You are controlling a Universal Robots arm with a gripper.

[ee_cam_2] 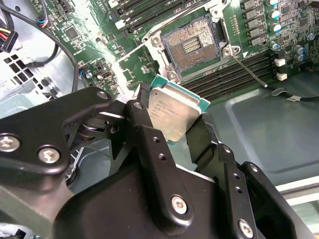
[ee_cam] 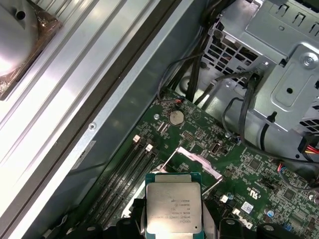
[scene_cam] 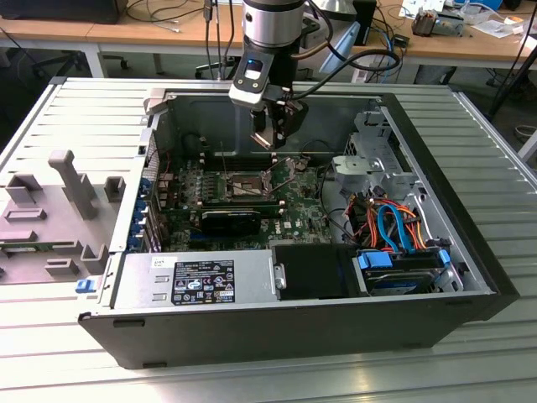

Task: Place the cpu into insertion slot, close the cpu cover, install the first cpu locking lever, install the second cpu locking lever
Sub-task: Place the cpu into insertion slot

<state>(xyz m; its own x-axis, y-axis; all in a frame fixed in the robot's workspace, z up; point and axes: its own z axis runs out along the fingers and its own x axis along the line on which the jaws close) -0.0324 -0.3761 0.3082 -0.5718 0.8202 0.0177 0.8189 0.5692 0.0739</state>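
The gripper (ee_cam_2: pixel 172 119) is clamped on the cpu (ee_cam_2: pixel 174 112), its 2 black fingers (ee_cam_2: pixel 142 112) pressing opposite edges so the chip's silver top faces the second wrist view. The chip hangs in the air above the insertion slot (ee_cam_2: pixel 192 45) and apart from it. The slot lies uncovered, its gold contact field bare inside the metal rim, with a thin wire lever (ee_cam_2: pixel 247 68) slanting off 1 corner and black memory slots (ee_cam_2: pixel 234 74) just beside it.

In the first wrist view the cpu (ee_cam: pixel 172 206) sits in front of the cpu cover (ee_cam: pixel 197 160), a silvery frame. Beyond the slot that view adds a coin battery (ee_cam: pixel 176 117) and a perforated drive cage (ee_cam: pixel 279 64).

The exterior view sets the gripper (scene_cam: pixel 273 134) over the insertion slot (scene_cam: pixel 242 185), inside an open computer case (scene_cam: pixel 277 332). A power supply (scene_cam: pixel 201 280) lies nearer the camera than the slot. The case rests on a ribbed grey metal table (scene_cam: pixel 84 109), with a grey fixture block (scene_cam: pixel 71 180) to the exterior view's left of the slot and wooden desks (scene_cam: pixel 126 29) behind.
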